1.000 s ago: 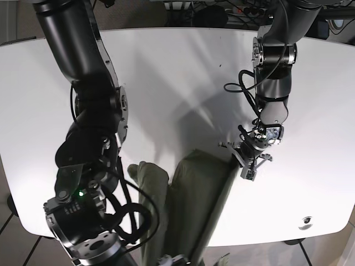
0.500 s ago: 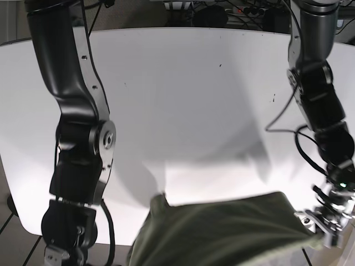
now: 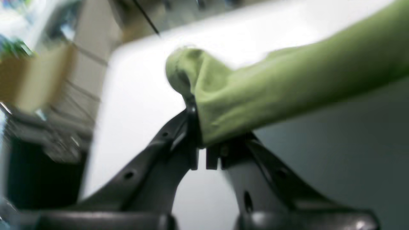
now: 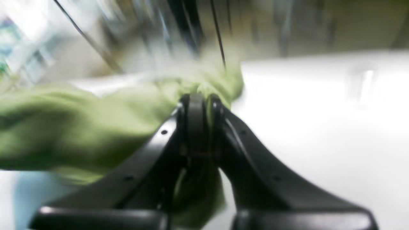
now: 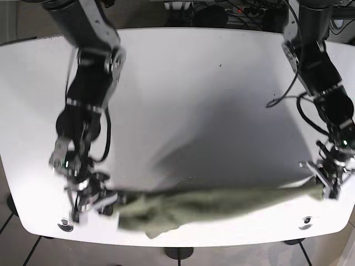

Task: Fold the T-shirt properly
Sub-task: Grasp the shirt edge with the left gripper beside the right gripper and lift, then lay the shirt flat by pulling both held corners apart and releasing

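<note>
The green T-shirt [image 5: 216,204] hangs stretched in a long band just above the white table's [image 5: 194,88] front edge, between my two grippers. My left gripper [image 5: 327,188], at the base view's right, is shut on one end of the shirt [image 3: 243,95]. My right gripper [image 5: 102,202], at the base view's left, is shut on the other end, where the cloth bunches [image 4: 105,127]. Both wrist views are blurred by motion. A loose fold [image 5: 155,224] sags below the band near the right gripper.
Two round fittings sit in the table's front corners [image 5: 65,225] [image 5: 304,223]. Dark cables [image 5: 222,11] lie beyond the table's far edge. Tiled floor [image 5: 8,216] shows past the front corners.
Both arms have swung apart to the table's front corners. The shirt, held up high by my right gripper a second ago, is now pulled out into a long band between the grippers.
</note>
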